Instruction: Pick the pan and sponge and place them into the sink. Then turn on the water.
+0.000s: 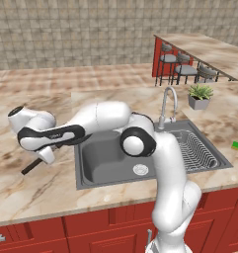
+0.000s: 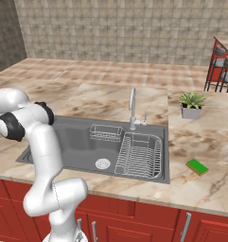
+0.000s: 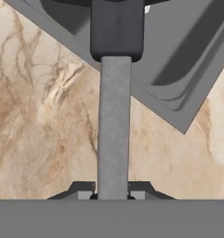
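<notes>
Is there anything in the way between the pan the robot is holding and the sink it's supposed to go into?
Nothing visible. The gripper is shut on the pan by its handle, left of the sink. The counter between them looks bare, and the near basin looks open.

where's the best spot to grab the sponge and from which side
Take the sponge across its short width, coming straight down from above. It lies flat on the counter right of the sink, with open space around it, so both long edges look free for the fingers.
</notes>
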